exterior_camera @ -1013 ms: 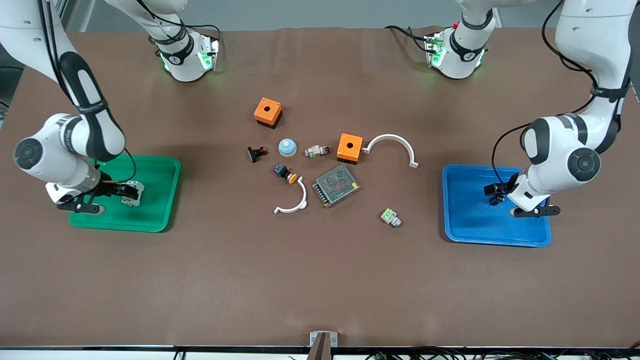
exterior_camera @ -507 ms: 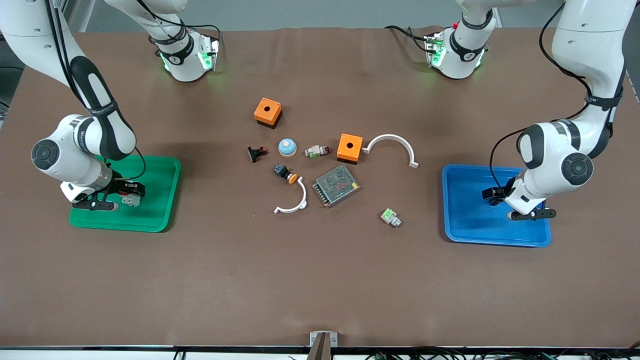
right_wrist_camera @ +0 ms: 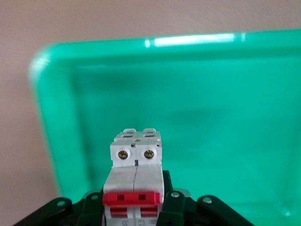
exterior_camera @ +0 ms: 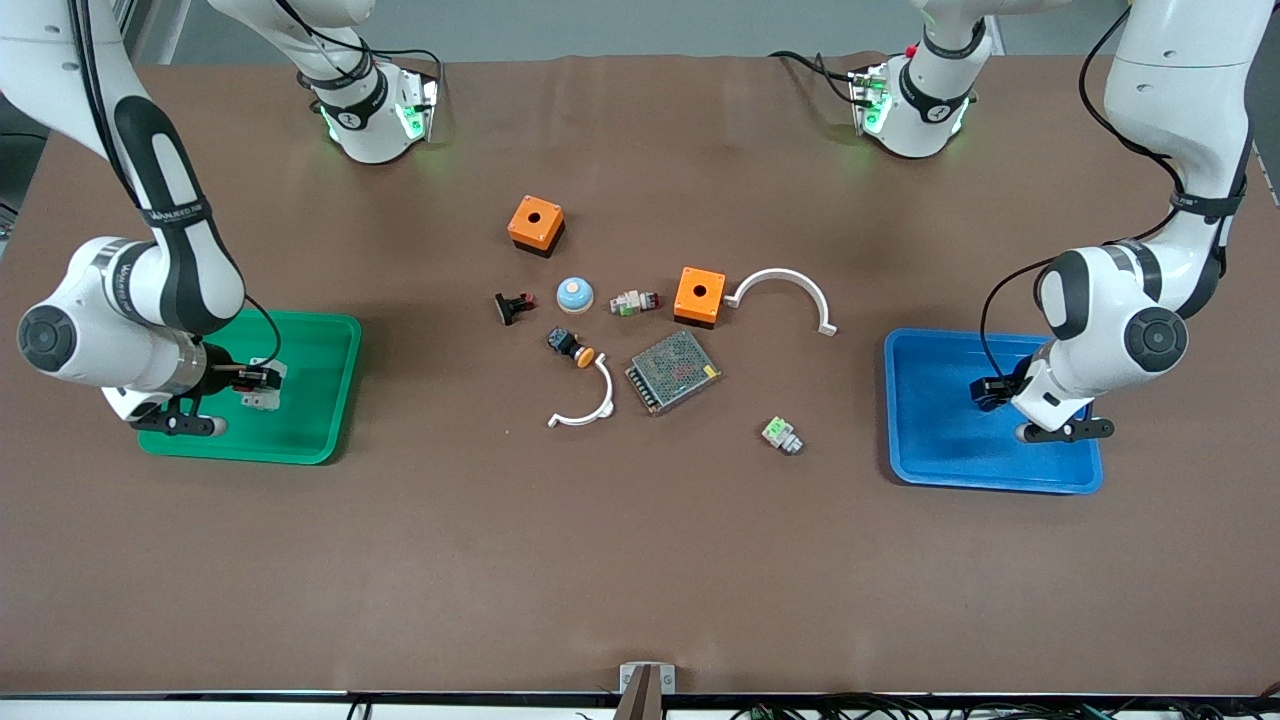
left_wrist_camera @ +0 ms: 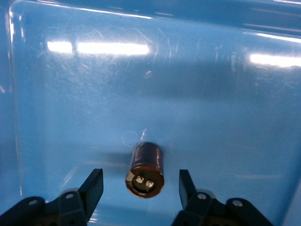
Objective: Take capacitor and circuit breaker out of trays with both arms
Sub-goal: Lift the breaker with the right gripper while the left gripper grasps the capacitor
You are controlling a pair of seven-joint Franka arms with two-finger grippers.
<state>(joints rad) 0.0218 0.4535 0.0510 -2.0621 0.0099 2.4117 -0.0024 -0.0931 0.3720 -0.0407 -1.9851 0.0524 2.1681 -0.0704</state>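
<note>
The capacitor (left_wrist_camera: pixel 146 168), a small dark cylinder with two pale marks on its end, lies on the floor of the blue tray (left_wrist_camera: pixel 211 117). My left gripper (left_wrist_camera: pixel 140 184) is open, with one finger on each side of the capacitor and neither touching it. In the front view the left gripper (exterior_camera: pixel 990 392) is low over the blue tray (exterior_camera: pixel 940 462). My right gripper (right_wrist_camera: pixel 135 200) is shut on the breaker (right_wrist_camera: pixel 136 157), a white-grey block with red levers. It holds the breaker over the green tray (right_wrist_camera: pixel 211 103). In the front view the breaker (exterior_camera: pixel 264 397) is at the right gripper (exterior_camera: pixel 258 381), over the green tray (exterior_camera: pixel 312 425).
Loose parts lie mid-table: two orange boxes (exterior_camera: pixel 535 224) (exterior_camera: pixel 699 294), a blue dome button (exterior_camera: pixel 574 293), a black push-button with a red part (exterior_camera: pixel 514 305), two white arcs (exterior_camera: pixel 783 292) (exterior_camera: pixel 585 404), a metal mesh unit (exterior_camera: pixel 673 371) and a green-topped part (exterior_camera: pixel 780 434).
The right arm has swung its elbow toward its end of the table, and the breaker has stayed over the green tray. The left gripper has dropped slightly over the blue tray.
</note>
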